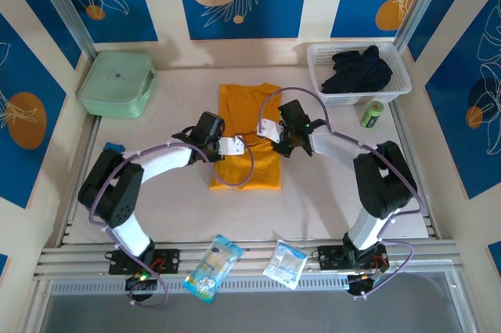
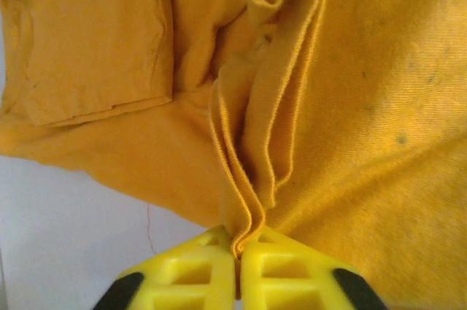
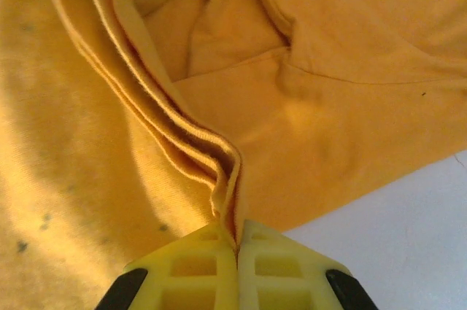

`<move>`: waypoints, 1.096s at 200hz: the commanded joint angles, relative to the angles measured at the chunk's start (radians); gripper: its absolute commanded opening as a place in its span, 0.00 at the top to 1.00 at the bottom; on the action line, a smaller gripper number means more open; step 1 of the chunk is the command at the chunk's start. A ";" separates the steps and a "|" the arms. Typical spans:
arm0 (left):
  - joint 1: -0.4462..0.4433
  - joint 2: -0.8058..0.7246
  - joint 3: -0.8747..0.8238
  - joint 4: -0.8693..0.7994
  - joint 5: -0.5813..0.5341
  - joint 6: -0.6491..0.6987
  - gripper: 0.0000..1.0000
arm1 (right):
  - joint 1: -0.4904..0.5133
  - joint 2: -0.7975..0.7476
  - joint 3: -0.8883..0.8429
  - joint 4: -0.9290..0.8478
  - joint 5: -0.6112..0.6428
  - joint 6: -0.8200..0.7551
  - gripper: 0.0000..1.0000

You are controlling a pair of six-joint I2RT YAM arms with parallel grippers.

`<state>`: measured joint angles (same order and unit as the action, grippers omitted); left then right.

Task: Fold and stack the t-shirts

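Observation:
A bright orange-yellow t-shirt [image 1: 249,106] lies folded lengthwise in the middle of the table. My left gripper [image 1: 232,146] is shut on its layered hem [image 2: 244,208] at the shirt's left edge, yellow fingers [image 2: 197,273] pinching the cloth. My right gripper [image 1: 270,129] is shut on the hem [image 3: 226,193] at the right edge, fingers [image 3: 281,270] closed on several cloth layers. Both hold the near part of the shirt lifted over its lower half. A dark t-shirt [image 1: 356,70] lies bunched in the white basket [image 1: 395,90].
A pale mint-green zip case [image 1: 117,82] sits at the back left. A green can [image 1: 372,114] lies beside the basket. Two plastic packets [image 1: 213,267] [image 1: 285,264] rest on the front rail between the arm bases. White table surface [image 2: 66,230] shows beside the shirt.

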<state>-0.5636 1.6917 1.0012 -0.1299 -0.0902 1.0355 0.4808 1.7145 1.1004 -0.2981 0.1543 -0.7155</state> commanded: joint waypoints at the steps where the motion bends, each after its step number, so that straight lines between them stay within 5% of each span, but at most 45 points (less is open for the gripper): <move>1: 0.018 0.044 0.055 0.047 -0.012 0.005 0.54 | -0.011 0.054 0.068 0.036 0.051 0.062 1.00; 13: 0.019 0.066 0.069 0.068 -0.038 -0.004 0.35 | -0.017 0.085 0.097 0.038 0.089 0.110 1.00; 21: 0.019 0.074 0.075 0.086 -0.052 -0.010 0.28 | -0.023 0.102 0.109 0.048 0.109 0.149 0.89; 43: 0.019 0.070 0.077 0.139 -0.077 -0.021 0.21 | -0.031 0.107 0.100 0.132 0.119 0.225 0.56; 67: 0.019 0.023 0.061 0.202 -0.101 -0.021 0.15 | -0.033 0.066 0.073 0.202 0.109 0.241 0.39; 105: 0.024 -0.137 -0.001 0.321 -0.082 -0.042 0.00 | -0.034 -0.066 0.037 0.169 0.069 0.148 0.34; 153: 0.031 -0.406 -0.110 0.386 0.087 -0.058 0.01 | -0.024 -0.356 -0.087 0.002 -0.119 -0.157 0.31; 182: 0.032 -0.535 -0.133 0.136 0.198 0.043 0.01 | 0.000 -0.482 -0.136 -0.203 -0.219 -0.324 0.29; 219: 0.026 -0.595 -0.126 -0.227 0.253 0.242 0.06 | 0.091 -0.525 -0.199 -0.417 -0.147 -0.565 0.27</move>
<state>-0.5434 1.1221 0.8879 -0.0547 0.0677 1.1271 0.5201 1.1862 0.9401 -0.4904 0.0086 -1.0706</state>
